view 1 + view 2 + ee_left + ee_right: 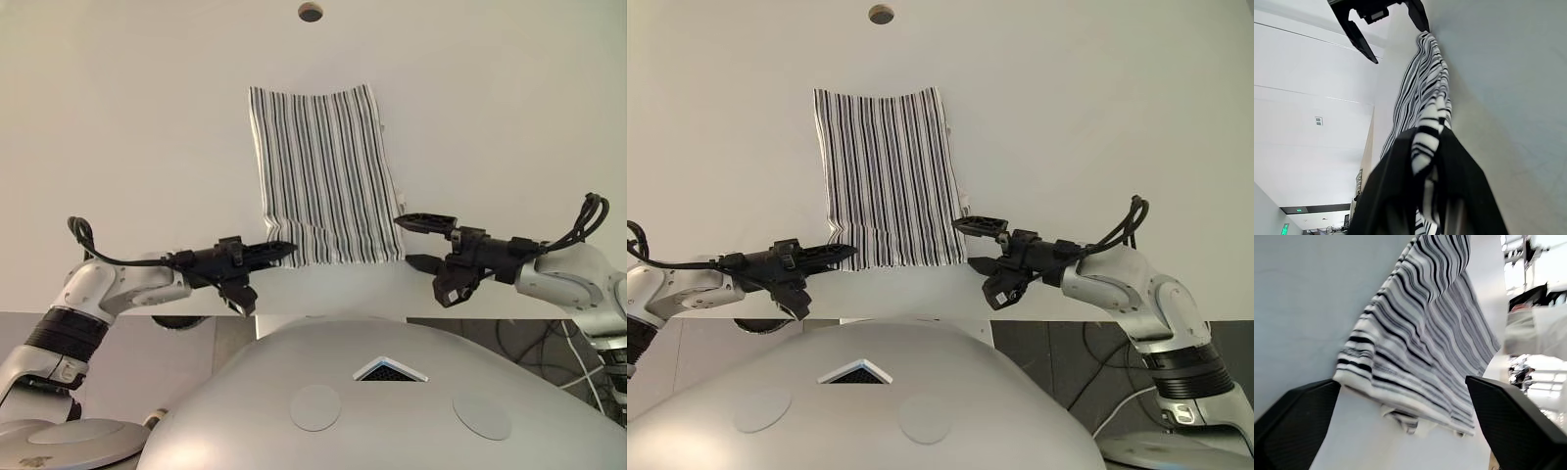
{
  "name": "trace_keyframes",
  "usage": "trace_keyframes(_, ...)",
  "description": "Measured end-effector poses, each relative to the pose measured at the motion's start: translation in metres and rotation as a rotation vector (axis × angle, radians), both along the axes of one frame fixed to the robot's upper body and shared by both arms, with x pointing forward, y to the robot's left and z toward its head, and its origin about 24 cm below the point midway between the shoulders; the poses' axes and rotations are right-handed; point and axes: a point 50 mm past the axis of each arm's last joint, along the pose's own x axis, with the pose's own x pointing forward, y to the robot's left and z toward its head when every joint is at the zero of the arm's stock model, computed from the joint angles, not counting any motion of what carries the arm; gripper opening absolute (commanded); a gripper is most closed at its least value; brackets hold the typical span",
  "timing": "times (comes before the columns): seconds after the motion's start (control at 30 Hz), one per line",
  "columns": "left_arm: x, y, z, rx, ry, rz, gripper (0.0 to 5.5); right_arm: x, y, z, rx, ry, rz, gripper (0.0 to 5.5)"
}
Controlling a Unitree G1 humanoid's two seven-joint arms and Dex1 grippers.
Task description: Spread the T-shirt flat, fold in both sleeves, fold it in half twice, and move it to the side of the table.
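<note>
White tabletop is carrying striped T-shirt; left gripper fingers pinching its near corner, right gripper fingers gaping wide beside it.

The T-shirt lies mid-tabletop, close to the near edge; a hole sits behind it, at the far edge; the left pincer clamps its near left corner; the right pincer, fingers apart, stands at the near right corner.
</note>
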Motion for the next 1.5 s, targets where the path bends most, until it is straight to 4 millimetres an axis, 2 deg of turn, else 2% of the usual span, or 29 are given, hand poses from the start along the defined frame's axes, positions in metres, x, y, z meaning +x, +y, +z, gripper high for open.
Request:
trace_keyframes(0.23,0.0,0.001,0.001,-0.015,-0.008,0.008,0.23,0.011,0.009,-0.006,0.028,-0.073,0.096,4.75)
trace_keyframes(0.6,-0.002,-0.001,0.002,-0.004,-0.031,0.017,0.23,0.026,0.019,-0.018,0.119,-0.073,0.109,4.75)
trace_keyframes(0.97,-0.004,-0.001,0.002,0.004,-0.043,0.032,0.22,0.026,0.022,-0.029,0.112,-0.021,0.121,2.55)
trace_keyframes(1.33,-0.004,-0.002,0.002,0.008,-0.047,0.038,0.22,0.023,0.02,-0.037,0.086,0.056,0.1,0.06)
trace_keyframes(1.5,-0.004,-0.002,0.002,0.008,-0.047,0.038,0.22,0.024,0.019,-0.035,0.088,0.122,0.061,0.0)
